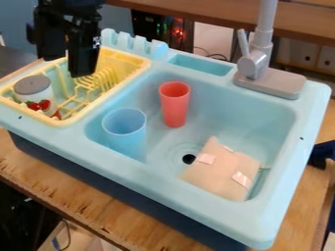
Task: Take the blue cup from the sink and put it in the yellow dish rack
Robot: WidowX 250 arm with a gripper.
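- The hand [82, 74] hangs, tip down, over the yellow dish rack [112, 94]; it is open; whether its tip touches the rack cannot be told.
- The rack lies under the hand, set into the left part of the light blue toy sink [140, 174] as seen by the camera, with upright yellow prongs just beside the tip.
- To the left of the hand and lower in the view, a white container [33, 88] with a gray top and a red strawberry pattern stands in the rack.
- To the right of the hand, in the basin, stands a red cup [175, 105], its open mouth upward.
- Below and to the right of the hand, a wider light blue cup [124, 132] stands in the basin, apart from the red one.
- Farther off in that direction, a beige, flat, pouch-like thing [222, 169] with shiny patches lies beside the dark drain [189, 159].
- Well to the right of the hand, a gray faucet [255, 63] rises from the sink's back edge.
- Beneath everything, lower in the view than the hand, the wooden counter [46, 176] carries the sink.
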